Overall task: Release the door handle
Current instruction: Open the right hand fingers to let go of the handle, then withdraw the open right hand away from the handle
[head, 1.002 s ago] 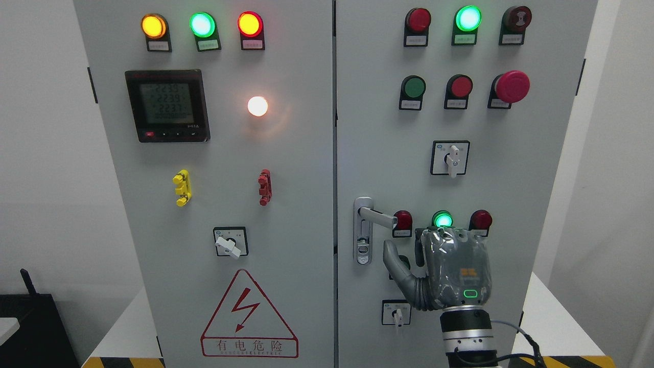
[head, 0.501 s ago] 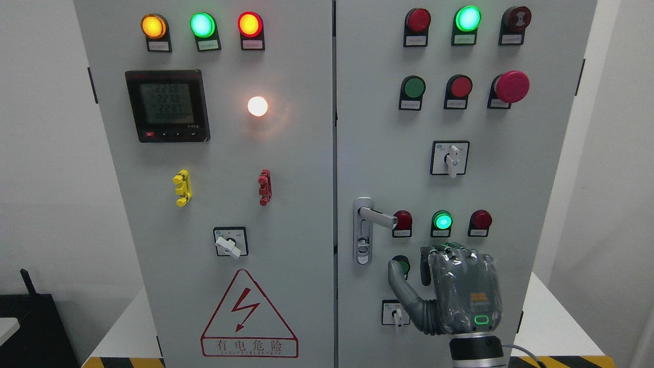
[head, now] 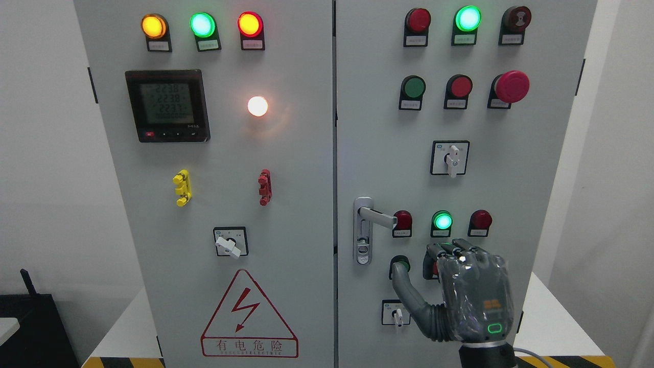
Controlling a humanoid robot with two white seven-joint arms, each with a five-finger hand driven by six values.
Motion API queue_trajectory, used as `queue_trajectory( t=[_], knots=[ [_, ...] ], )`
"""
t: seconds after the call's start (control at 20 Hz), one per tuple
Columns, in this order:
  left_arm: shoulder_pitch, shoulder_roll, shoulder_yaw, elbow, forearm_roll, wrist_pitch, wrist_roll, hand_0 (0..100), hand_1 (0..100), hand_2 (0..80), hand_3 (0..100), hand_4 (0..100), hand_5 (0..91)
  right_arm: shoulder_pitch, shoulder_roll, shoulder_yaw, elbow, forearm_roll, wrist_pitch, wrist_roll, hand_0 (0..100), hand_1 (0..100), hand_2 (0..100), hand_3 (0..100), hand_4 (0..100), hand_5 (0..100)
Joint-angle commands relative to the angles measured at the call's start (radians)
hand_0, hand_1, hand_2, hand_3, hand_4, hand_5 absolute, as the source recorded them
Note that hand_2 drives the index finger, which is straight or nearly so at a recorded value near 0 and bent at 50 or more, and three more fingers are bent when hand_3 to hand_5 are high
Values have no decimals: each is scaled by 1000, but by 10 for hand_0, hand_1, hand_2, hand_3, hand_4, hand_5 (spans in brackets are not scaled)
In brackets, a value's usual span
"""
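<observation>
The silver door handle (head: 377,216) sits on the left edge of the right cabinet door (head: 378,128), its lever pointing right and level. My right hand (head: 425,263), grey under a clear cover, comes up from the bottom right. It hangs below and to the right of the lever, apart from it. Its thumb (head: 402,283) is spread to the left, the other fingers are loosely bent toward the panel, and it holds nothing. The hand hides part of the lower row of buttons. My left arm is out of view.
A lit green lamp (head: 442,221) between two red ones sits just above my hand. A dark green button (head: 400,265) and a small rotary switch (head: 396,313) lie beside the thumb. The left door (head: 296,230) carries a meter (head: 167,105), lamps and a warning triangle (head: 249,319).
My right hand has drifted to the right, further from the handle. The green lamp it partly covered is now fully in view. The lever has not moved.
</observation>
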Motion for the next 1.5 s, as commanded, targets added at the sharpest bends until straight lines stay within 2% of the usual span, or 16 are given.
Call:
queue_trajectory(
  t=[0.0, 0.05, 0.1, 0.2, 0.25, 0.3, 0.45, 0.5, 0.55, 0.6, 0.8, 1.45],
  knots=[
    [0, 0, 11, 17, 0, 1, -1, 120, 389, 0, 0, 0, 0, 1, -54, -25, -51, -93, -55, 6, 424, 100, 386, 628, 522, 427],
    [0, 0, 11, 17, 0, -1, -1, 120, 389, 0, 0, 0, 0, 1, -72, -30, -49, -116, -78, 9, 424, 101, 322, 517, 437, 355],
    [0, 0, 11, 17, 0, 1, -1, 120, 389, 0, 0, 0, 0, 2, -97, -36, -49, -144, -98, 14, 424, 102, 302, 483, 402, 324],
    [0, 0, 11, 17, 0, -1, -1, 120, 389, 0, 0, 0, 0, 4, -149, -38, -48, -211, -118, 14, 423, 102, 205, 328, 249, 152],
    [0, 0, 11, 17, 0, 1, -1, 120, 389, 0, 0, 0, 0, 5, -176, -38, -46, -245, -121, 14, 424, 100, 189, 310, 218, 120],
    [0, 0, 11, 17, 0, -1, -1, 120, 389, 0, 0, 0, 0, 7, -201, -38, -45, -279, -122, 14, 427, 94, 143, 251, 150, 25],
    [0, 0, 11, 17, 0, 1, -1, 120, 389, 0, 0, 0, 0, 27, -255, -41, -46, -344, -155, 14, 436, 66, 44, 96, 18, 0],
    [0, 0, 11, 17, 0, 1, -1, 120, 389, 0, 0, 0, 0, 32, -269, -42, -46, -354, -165, 14, 441, 50, 0, 46, 0, 0],
    [0, 0, 11, 17, 0, 1, -1, 120, 389, 0, 0, 0, 0, 42, -276, -48, -46, -371, -173, 16, 442, 43, 0, 31, 0, 0],
    [0, 0, 11, 17, 0, 1, -1, 120, 389, 0, 0, 0, 0, 54, -279, -48, -46, -387, -178, 16, 444, 28, 0, 0, 0, 0],
    [0, 0, 11, 17, 0, -1, -1, 120, 389, 0, 0, 0, 0, 87, -273, -55, -46, -394, -178, 16, 432, 20, 0, 0, 0, 0],
    [0, 0, 11, 17, 0, 1, -1, 120, 389, 0, 0, 0, 0, 87, -258, -53, -45, -396, -178, 14, 398, 51, 0, 0, 0, 0]
  ],
)
